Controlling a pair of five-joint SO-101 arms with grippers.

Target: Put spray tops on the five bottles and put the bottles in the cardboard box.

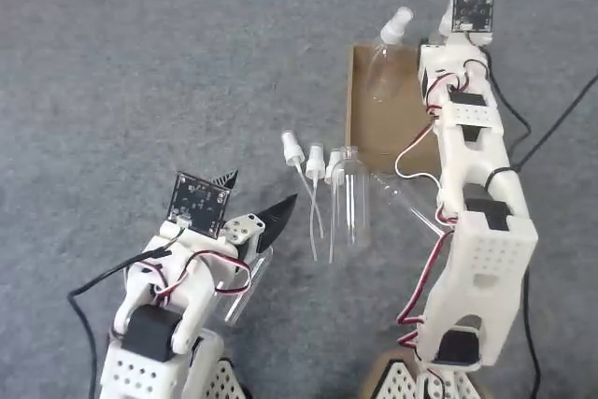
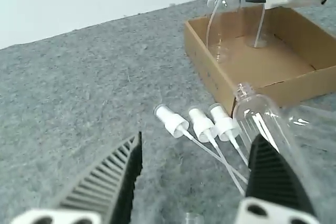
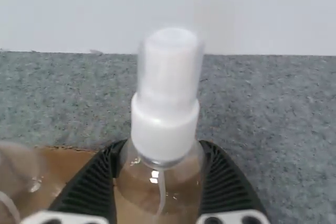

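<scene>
Bottles number five from the high camera. Two capped bottles stand in the far end of the cardboard box [image 1: 360, 133], one at the tip of the right arm [image 1: 472, 184]. Two uncapped ones lie on the grey surface [image 1: 140, 91]: a middle bottle [image 1: 351, 198] and a slanted bottle [image 1: 404, 198] against the right arm. A fifth bottle [image 1: 245, 289] lies under the left arm [image 1: 177, 296]. Three loose spray tops [image 1: 315, 161] lie in a row just beside the middle bottle. The left hand [image 1: 262, 187] is spread wide and holds nothing, near the tops.

Right wrist camera: the right hand [image 3: 160, 169] grips one capped bottle at its shoulder, just under the white top [image 3: 167, 93], over the box floor.

Left wrist camera: the left hand's wide fingers [image 2: 118, 177] frame the three tops and the middle bottle, which touches the nearest top. Inside the box, beside one capped bottle, stands the other.
</scene>
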